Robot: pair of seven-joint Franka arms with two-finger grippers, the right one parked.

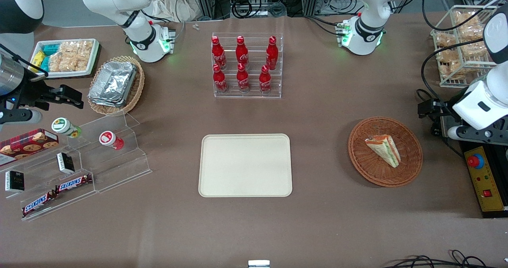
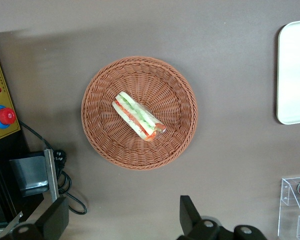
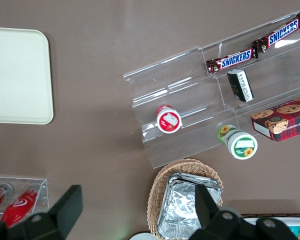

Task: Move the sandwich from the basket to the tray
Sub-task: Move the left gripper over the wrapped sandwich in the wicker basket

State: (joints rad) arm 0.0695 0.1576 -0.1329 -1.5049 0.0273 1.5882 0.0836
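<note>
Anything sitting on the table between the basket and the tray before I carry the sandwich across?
No. In the front view only bare brown tabletop separates the basket from the tray. The left gripper hangs open above the table beside the basket; the sandwich lies inside.

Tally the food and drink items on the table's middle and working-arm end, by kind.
Red cola bottles in the clear rack: 6
Sandwich in the basket: 1
Wrapped bread packs in the white wire basket: several
Total: more than 7
Tray holds nothing; gripper is open above table beside basket.

Front camera high above the table, looking down, left wrist camera facing straight down, gripper (image 2: 121, 220) open, over the basket (image 1: 385, 151) and tray (image 1: 245, 165), both shared.
</note>
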